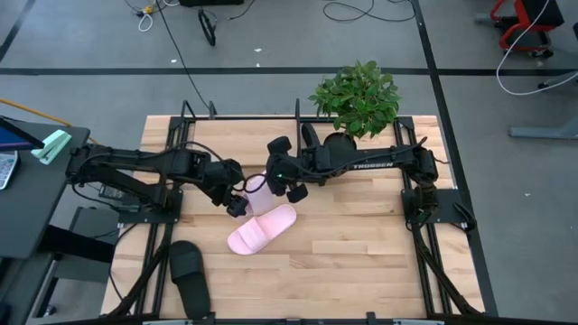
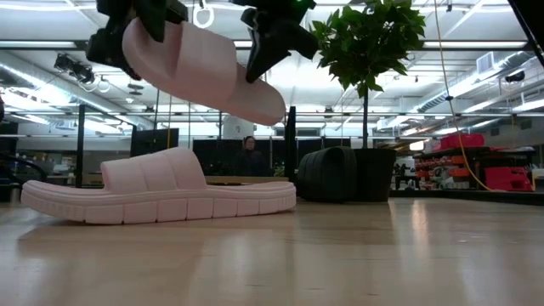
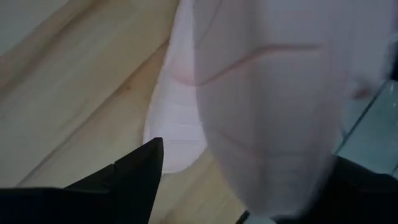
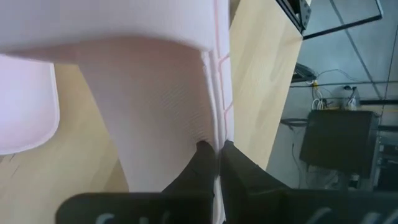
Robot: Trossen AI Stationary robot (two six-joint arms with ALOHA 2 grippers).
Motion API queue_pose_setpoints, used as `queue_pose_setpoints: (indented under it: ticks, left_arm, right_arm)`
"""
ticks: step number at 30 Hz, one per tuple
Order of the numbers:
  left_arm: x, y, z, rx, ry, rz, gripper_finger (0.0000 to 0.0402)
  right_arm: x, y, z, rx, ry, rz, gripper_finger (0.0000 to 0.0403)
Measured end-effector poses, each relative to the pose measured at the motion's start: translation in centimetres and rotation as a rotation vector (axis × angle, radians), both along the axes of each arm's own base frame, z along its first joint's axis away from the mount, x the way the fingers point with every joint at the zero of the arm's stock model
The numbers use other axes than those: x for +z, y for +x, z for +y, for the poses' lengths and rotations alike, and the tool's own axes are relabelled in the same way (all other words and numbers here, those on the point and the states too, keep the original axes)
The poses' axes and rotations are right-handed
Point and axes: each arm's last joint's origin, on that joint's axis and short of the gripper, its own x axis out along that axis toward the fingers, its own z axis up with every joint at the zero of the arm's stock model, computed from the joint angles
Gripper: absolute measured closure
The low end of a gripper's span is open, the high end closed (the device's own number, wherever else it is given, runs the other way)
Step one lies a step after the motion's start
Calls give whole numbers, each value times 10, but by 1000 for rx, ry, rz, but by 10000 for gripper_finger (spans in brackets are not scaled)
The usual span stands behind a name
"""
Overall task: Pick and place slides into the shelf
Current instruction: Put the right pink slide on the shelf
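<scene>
One pale pink slide (image 2: pixel 204 72) hangs tilted in the air over the table's middle (image 1: pixel 256 185), its right end lower. My right gripper (image 2: pixel 259 51) is shut on it. My left gripper (image 2: pixel 132 30) is open, with a finger on either side of the slide's raised left end (image 3: pixel 280 93); I cannot tell whether it touches. A second pink slide (image 1: pixel 262 227) lies sole-down on the table just below. A black slide (image 1: pixel 190 275) lies at the near left. Another black slide (image 2: pixel 327 174) stands beside the plant pot. The shelf (image 1: pixel 298 108) is a thin black frame along the far edge. My right gripper pinches a thin ridged edge (image 4: pixel 216 134) of the raised pink slide between its two fingers, near the slide's lower right end. I cannot tell whether that edge belongs to the strap or the sole. The fingers slant down from the table's right side. The slide is lifted clear and tilted.
A potted plant (image 1: pixel 357 99) stands at the far right of the table, close to my right arm. Black arm frames (image 1: pixel 424 208) run along both side edges. Bare wood lies open at the near middle and near right (image 1: pixel 361 262).
</scene>
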Motion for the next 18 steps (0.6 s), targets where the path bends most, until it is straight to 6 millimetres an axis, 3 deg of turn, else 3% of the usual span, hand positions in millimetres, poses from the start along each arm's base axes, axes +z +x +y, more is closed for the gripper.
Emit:
queue_pose_setpoints:
  ticks: [8,18]
  left_arm:
    - [0,0,-1,144,52,10,145]
    - [1,-4,-26,250,141,-16,188]
  right_arm:
    - [0,0,-10,-83,32,-31,396]
    - [0,0,-15,-96,34,-33,396]
